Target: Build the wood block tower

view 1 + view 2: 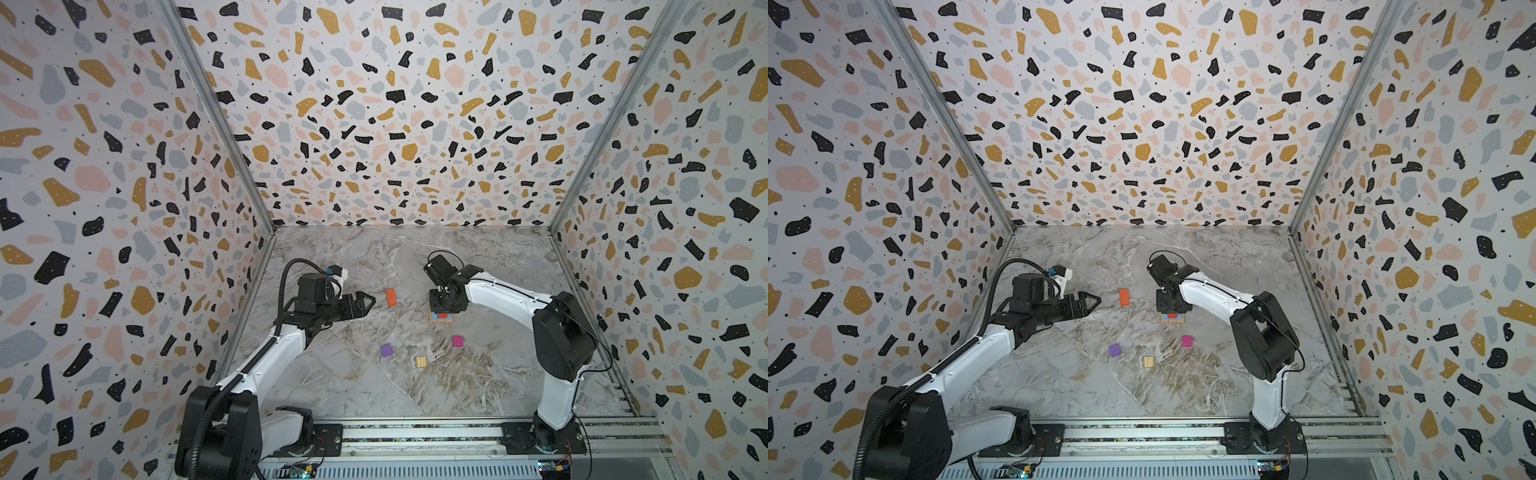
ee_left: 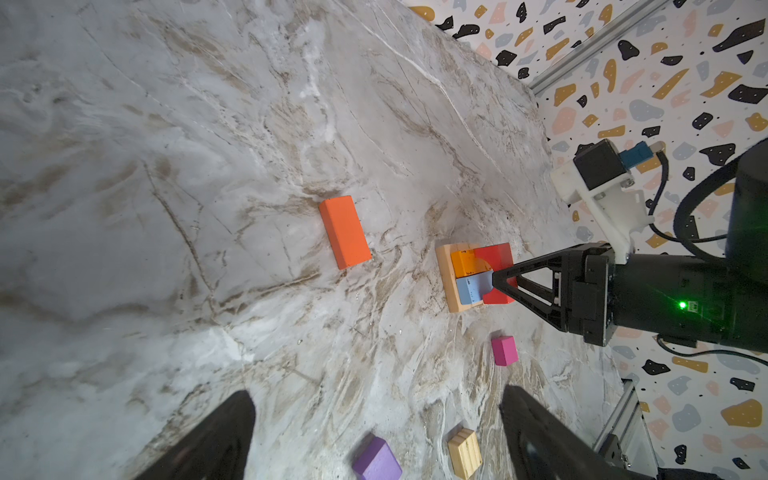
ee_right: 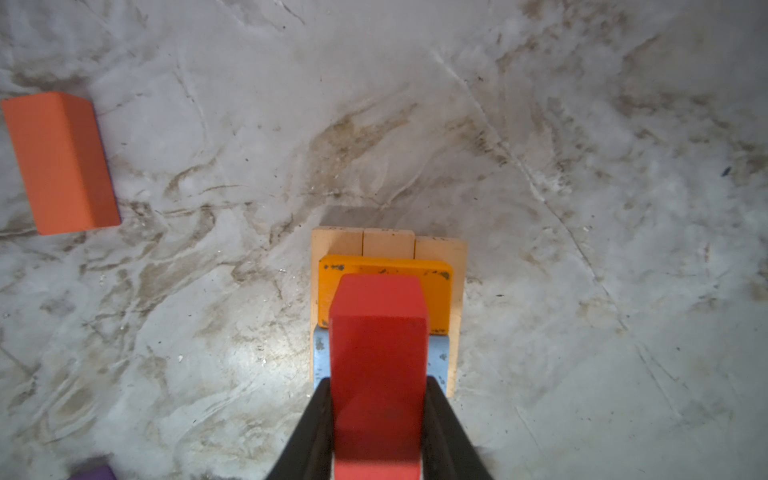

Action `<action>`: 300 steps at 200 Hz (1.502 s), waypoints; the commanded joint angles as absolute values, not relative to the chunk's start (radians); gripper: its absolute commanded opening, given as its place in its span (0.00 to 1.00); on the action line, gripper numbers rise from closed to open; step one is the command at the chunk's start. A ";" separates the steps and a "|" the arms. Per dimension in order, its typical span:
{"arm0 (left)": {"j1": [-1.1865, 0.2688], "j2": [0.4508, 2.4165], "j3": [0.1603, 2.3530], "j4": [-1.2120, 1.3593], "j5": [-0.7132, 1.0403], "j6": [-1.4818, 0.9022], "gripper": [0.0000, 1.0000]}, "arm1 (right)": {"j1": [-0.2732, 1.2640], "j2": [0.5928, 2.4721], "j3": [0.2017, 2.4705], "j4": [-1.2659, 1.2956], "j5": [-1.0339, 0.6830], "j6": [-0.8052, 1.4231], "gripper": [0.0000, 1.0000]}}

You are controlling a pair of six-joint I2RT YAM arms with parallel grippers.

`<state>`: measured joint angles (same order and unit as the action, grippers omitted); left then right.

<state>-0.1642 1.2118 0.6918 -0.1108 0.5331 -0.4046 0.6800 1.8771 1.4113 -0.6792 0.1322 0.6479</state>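
The right end effector (image 3: 378,384) was clenched on a red block (image 3: 379,353), one finger pressed to each long side face. In the right wrist view the block's long axis ran up the frame from between the fingers. It crossed the seam between the blue tile (image 3: 439,357) and the orange tile (image 3: 436,291) at a right angle. These two tiles lay side by side on the tan plank base (image 3: 388,243), together forming the tower (image 1: 441,318), which stood right of centre on the counter (image 1: 332,386) in both top views.

The tower lay directly beneath the held block, so the coming move was judged to be a plain lowering and release (whether the block already touched the tile layer could not be told). The block sat roughly centred across the tiles' width, and no sideways correction appeared necessary.

The left end effector (image 1: 368,301) was released, fingers spread wide, and hovered left of centre, well apart from the tower. It pointed toward a loose orange block (image 1: 390,297) just beside its tips. The right arm was therefore the nearer one.

A purple cube (image 1: 386,350), a magenta cube (image 1: 457,341) and a small tan block (image 1: 421,361) lay below the tower in the frame.
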 commanded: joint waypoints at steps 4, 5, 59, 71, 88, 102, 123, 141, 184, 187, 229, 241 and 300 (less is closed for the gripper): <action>-0.166 1.197 0.696 -0.092 0.540 -0.397 0.94 | 0.677 1.882 1.430 -0.690 0.155 0.660 0.10; -0.167 1.197 0.696 -0.092 0.541 -0.397 0.94 | 0.678 1.882 1.431 -0.690 0.155 0.660 0.10; -0.166 1.199 0.696 -0.089 0.544 -0.399 0.94 | 0.676 1.890 1.440 -0.695 0.154 0.657 0.10; -0.167 1.200 0.696 -0.089 0.544 -0.399 0.94 | 0.677 1.891 1.442 -0.695 0.153 0.656 0.11; -0.167 1.199 0.696 -0.090 0.543 -0.399 0.94 | 0.677 1.890 1.445 -0.698 0.152 0.657 0.11; -0.167 1.200 0.696 -0.090 0.543 -0.399 0.94 | 0.677 1.888 1.445 -0.697 0.152 0.657 0.11; -0.167 1.199 0.696 -0.089 0.543 -0.399 0.94 | 0.677 1.888 1.448 -0.701 0.147 0.655 0.11; -0.167 1.199 0.696 -0.091 0.543 -0.398 0.94 | 0.677 1.888 1.448 -0.702 0.148 0.655 0.11; -0.167 1.200 0.696 -0.091 0.544 -0.399 0.94 | 0.677 1.888 1.456 -0.710 0.148 0.654 0.12; -0.167 1.200 0.696 -0.089 0.544 -0.399 0.94 | 0.677 1.888 1.456 -0.710 0.147 0.654 0.12; -0.167 1.198 0.696 -0.091 0.545 -0.399 0.94 | 0.676 1.892 1.462 -0.715 0.146 0.655 0.12; -0.168 1.200 0.697 -0.091 0.545 -0.399 0.94 | 0.677 1.895 1.461 -0.715 0.147 0.655 0.12; -0.169 1.200 0.696 -0.091 0.545 -0.399 0.94 | 0.677 1.899 1.451 -0.713 0.143 0.657 0.12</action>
<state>-0.1650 1.2118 0.6918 -0.1108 0.5335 -0.4046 0.6800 1.8988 1.4300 -0.6872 0.1383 0.6491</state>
